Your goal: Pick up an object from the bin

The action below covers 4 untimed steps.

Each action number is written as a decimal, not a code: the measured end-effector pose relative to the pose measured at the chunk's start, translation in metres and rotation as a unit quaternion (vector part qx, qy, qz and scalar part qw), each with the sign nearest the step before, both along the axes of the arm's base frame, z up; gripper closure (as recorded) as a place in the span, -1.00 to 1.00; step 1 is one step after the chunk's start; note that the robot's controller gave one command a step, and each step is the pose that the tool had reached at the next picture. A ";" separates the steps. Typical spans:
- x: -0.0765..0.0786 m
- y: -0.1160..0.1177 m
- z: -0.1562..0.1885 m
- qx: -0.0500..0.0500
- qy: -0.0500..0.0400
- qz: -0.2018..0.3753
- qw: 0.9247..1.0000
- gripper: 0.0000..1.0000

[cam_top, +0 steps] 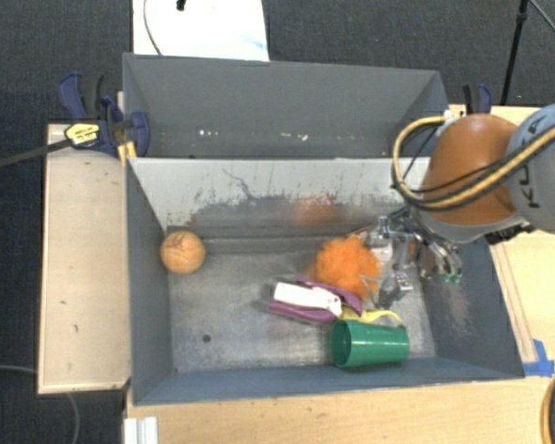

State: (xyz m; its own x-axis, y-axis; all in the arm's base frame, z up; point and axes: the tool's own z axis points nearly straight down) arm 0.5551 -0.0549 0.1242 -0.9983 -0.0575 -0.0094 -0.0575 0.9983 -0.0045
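Observation:
My gripper (389, 285) hangs low at the right of the bin, its metal fingers pointing down just right of a fuzzy orange pom-pom-like thing (346, 263). A small yellow piece (381, 317) lies right below the fingertips. A green cup (369, 343) lies on its side near the front wall, below the gripper. A white and purple flat thing (305, 301) lies left of the cup. Nothing shows between the fingers.
A tan ball (182, 252) rests alone at the left of the bin floor. The arm with its orange cover and cables reaches in over the right rim.

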 end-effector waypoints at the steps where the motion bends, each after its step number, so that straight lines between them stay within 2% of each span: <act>1: 0.006 0.024 -0.028 -0.002 0.002 0.020 1.000 -1.00; 2: 0.007 0.011 -0.049 0.001 -0.004 -0.113 0.994 1.00; 3: 0.007 0.011 -0.049 0.001 -0.004 -0.112 0.994 1.00; 4: 0.038 0.053 0.091 0.003 0.002 -0.079 0.997 1.00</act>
